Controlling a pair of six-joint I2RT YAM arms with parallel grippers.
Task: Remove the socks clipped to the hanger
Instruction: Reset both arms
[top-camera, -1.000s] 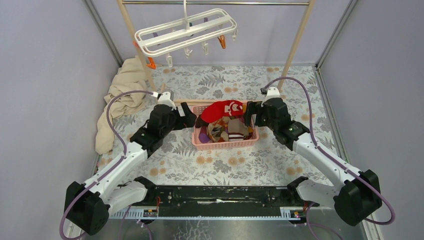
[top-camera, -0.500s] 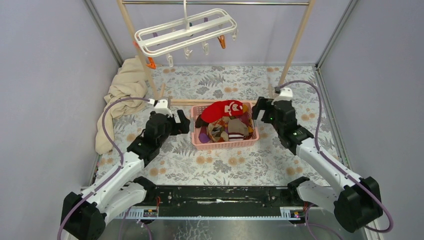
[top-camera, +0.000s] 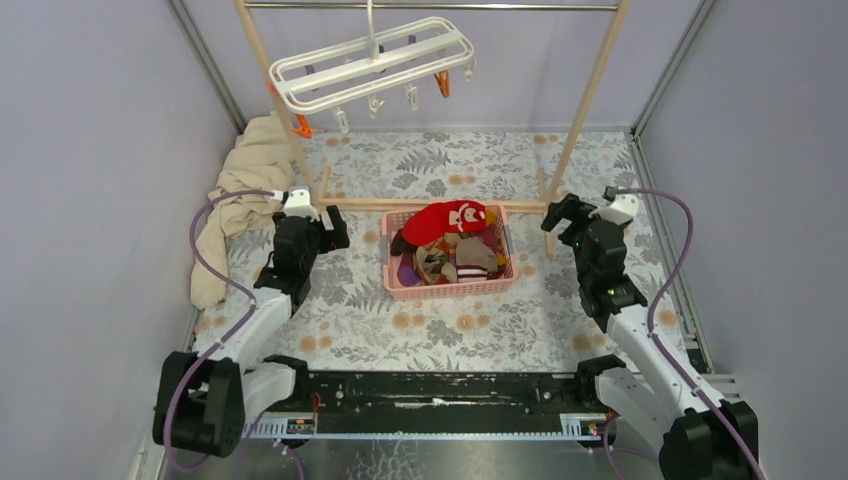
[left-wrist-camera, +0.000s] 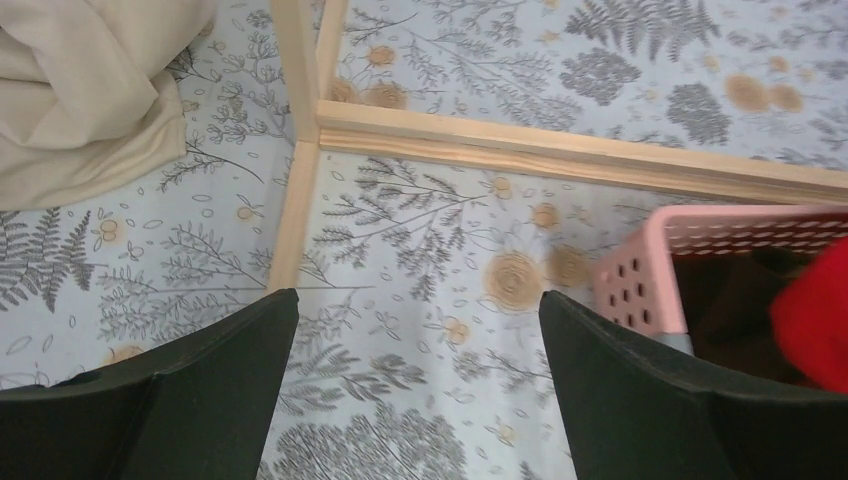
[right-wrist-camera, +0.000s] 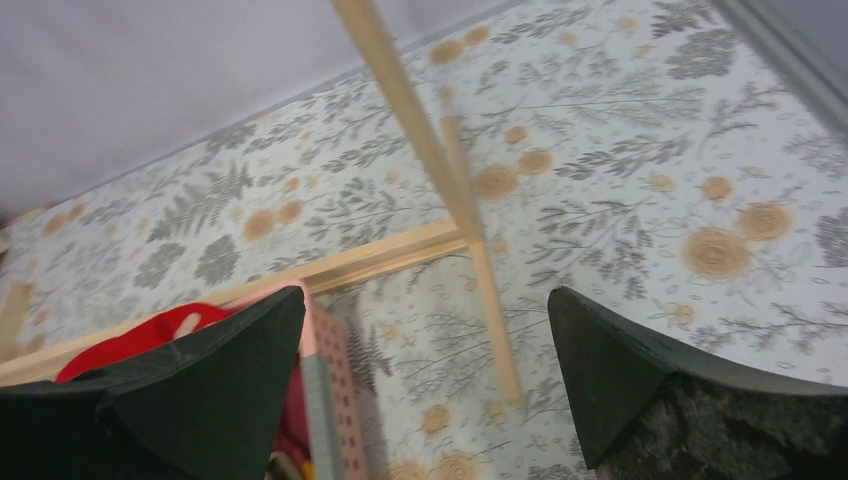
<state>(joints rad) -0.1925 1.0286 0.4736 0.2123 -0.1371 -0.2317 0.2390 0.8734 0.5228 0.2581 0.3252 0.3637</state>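
The white hanger (top-camera: 372, 62) hangs from the metal rail at the back, its small clips dangling with nothing in them. The socks (top-camera: 450, 245), a red one on top, lie piled in a pink basket (top-camera: 447, 288) at mid table. Left of the basket, over bare floral cloth, my left gripper (top-camera: 333, 228) is open and holds nothing. My right gripper (top-camera: 558, 225) is open to the basket's right, beside the rack's post. The left wrist view shows the gripper (left-wrist-camera: 417, 300), the basket corner (left-wrist-camera: 640, 280) and a red sock (left-wrist-camera: 815, 320). In the right wrist view the gripper (right-wrist-camera: 426, 292) frames the basket edge (right-wrist-camera: 322, 350).
A wooden rack with two slanted posts (top-camera: 590, 90) and a floor bar (top-camera: 360, 204) carries the metal rail (top-camera: 430, 6). A beige cloth (top-camera: 245, 190) is heaped at the left wall. Grey walls close in both sides.
Both arms have drawn back from the basket, the left one leftward and the right one rightward. Both grippers stayed open and empty.
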